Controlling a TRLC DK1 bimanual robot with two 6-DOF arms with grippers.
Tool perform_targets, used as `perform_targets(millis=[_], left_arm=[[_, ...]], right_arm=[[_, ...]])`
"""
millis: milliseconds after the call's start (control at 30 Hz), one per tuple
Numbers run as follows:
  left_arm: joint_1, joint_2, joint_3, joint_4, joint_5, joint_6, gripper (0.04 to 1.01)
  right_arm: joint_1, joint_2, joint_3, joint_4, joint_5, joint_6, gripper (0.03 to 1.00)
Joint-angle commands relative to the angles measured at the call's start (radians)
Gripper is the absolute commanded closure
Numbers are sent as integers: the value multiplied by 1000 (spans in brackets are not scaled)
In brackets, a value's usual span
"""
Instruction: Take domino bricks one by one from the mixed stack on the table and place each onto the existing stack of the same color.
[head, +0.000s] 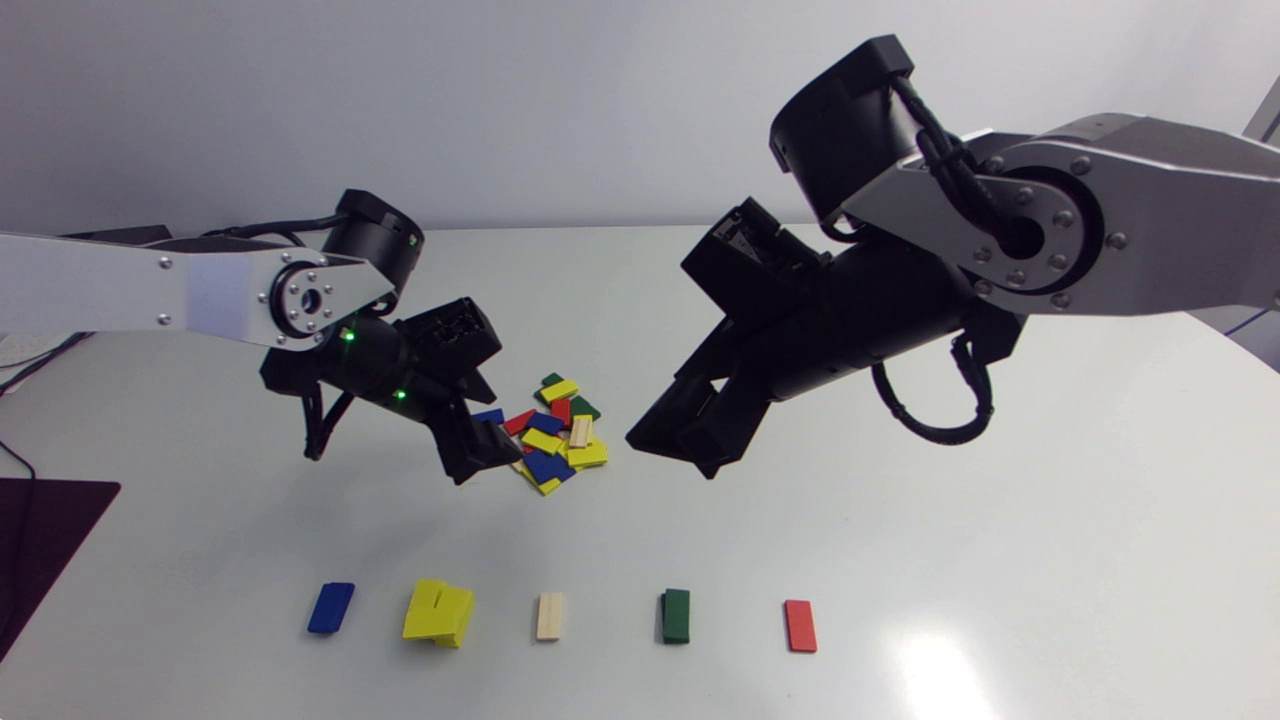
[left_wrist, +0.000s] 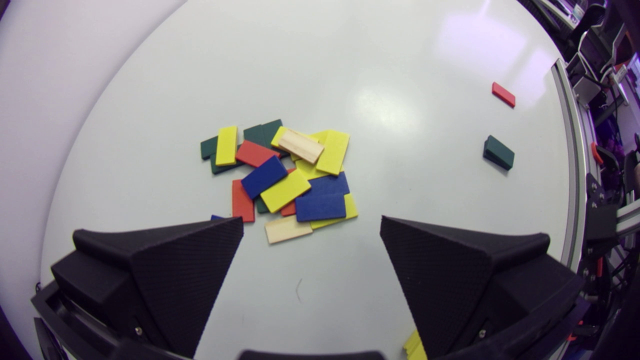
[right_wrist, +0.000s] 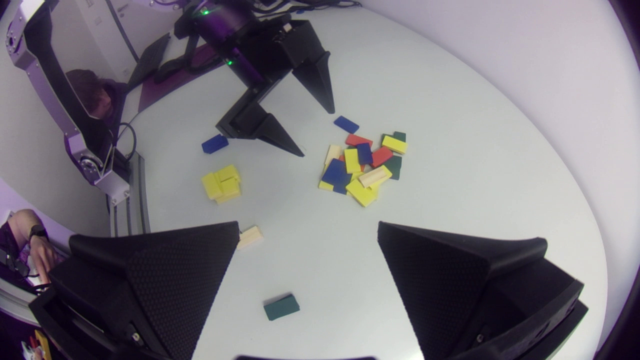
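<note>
The mixed pile (head: 555, 435) of blue, yellow, red, green and plain wood bricks lies mid-table. My left gripper (head: 480, 455) hovers at the pile's left edge, open and empty; its wrist view shows the pile (left_wrist: 285, 180) just ahead of the spread fingers (left_wrist: 190, 260). To the pile's right, my right gripper (head: 690, 440) hangs above the table, open too, with the pile (right_wrist: 362, 165) ahead of it. Along the front sit the blue stack (head: 331, 607), an untidy yellow stack (head: 438, 612), the wood stack (head: 549, 616), the green stack (head: 676, 615) and the red stack (head: 800, 625).
One blue brick (right_wrist: 346, 124) lies apart from the pile, near my left gripper (right_wrist: 315, 131). A dark mat (head: 40, 540) covers the table's front left corner. The table's rounded edge (left_wrist: 570, 165) runs just beyond the green stack (left_wrist: 498, 152) and red stack (left_wrist: 503, 94).
</note>
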Motion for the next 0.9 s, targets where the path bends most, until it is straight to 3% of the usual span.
perform_targets(millis=[0, 100, 300, 867], left_arm=[[-30, 60, 44, 7, -11, -16, 74], [-54, 103, 53, 47, -59, -59, 79], [-76, 184, 87, 50, -111, -125, 105], [-99, 259, 110, 33, -137, -171, 120]], right_arm=[[-4, 22, -15, 9, 5, 17, 66], [-8, 27, -15, 13, 3, 14, 66], [-10, 47, -4, 13, 3, 11, 66], [-11, 70, -7, 23, 2, 11, 66]])
